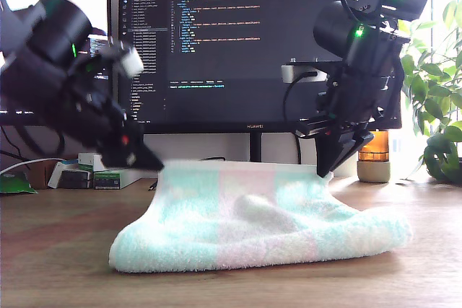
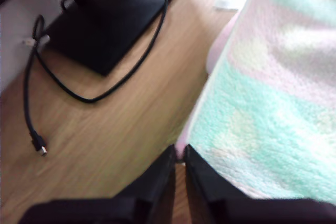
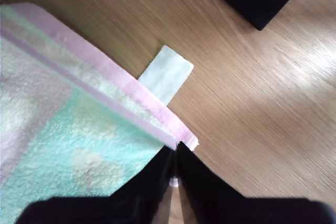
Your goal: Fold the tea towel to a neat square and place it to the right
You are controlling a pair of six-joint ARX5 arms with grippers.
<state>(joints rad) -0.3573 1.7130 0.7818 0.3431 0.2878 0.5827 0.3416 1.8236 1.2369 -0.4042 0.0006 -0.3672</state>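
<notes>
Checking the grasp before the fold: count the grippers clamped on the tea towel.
2. My first gripper pinches a raised back corner of the tea towel at the exterior view's left; my second gripper pinches the corner at its right.

One tea towel lying on one wooden desk, two grippers, my first gripper and my second gripper, each pinching a towel corner, one monitor glowing, one leafy plant standing, one loose black cable trailing

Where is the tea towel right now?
The tea towel sits mid-frame in the exterior view on the wooden desk before the monitor, its far edge lifted by my first gripper and my second gripper.
</notes>
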